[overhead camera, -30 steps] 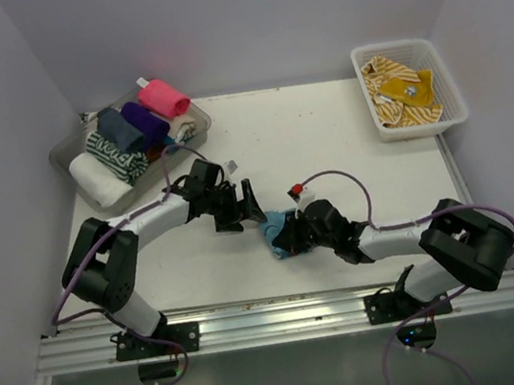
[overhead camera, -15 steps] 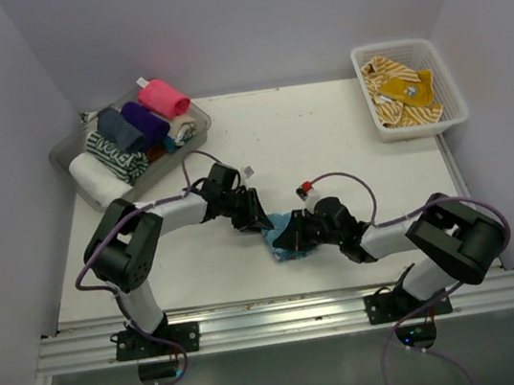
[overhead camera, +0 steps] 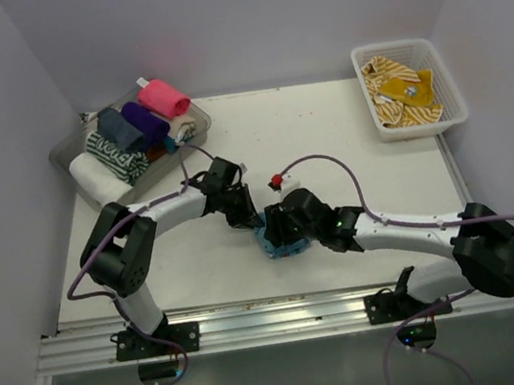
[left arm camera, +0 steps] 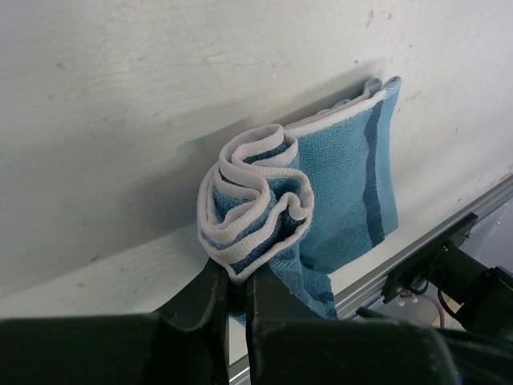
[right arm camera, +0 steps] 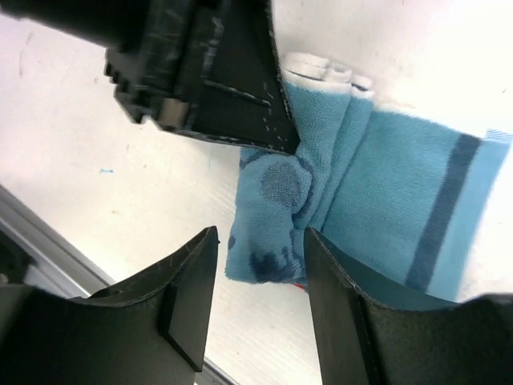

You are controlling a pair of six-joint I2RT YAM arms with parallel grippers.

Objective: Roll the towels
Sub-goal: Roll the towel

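A light blue towel with a white hem and dark stripes lies loosely rolled near the table's front edge. My left gripper is shut on the rolled end's lower fold, reaching in from the left. In the right wrist view the same towel shows dark patches. My right gripper stands open, its fingers on either side of the towel's near corner and clear of it. In the top view the right gripper sits right beside the left one.
A clear tray at the back left holds several rolled towels, among them a hot pink one and a purple one. A white lattice basket at the back right holds mustard-yellow striped towels. The table's metal rail runs just below the arms.
My left gripper moved in to the blue towel and shut on its rolled end. My right gripper let go of the towel and opened, and its arm rose a little.
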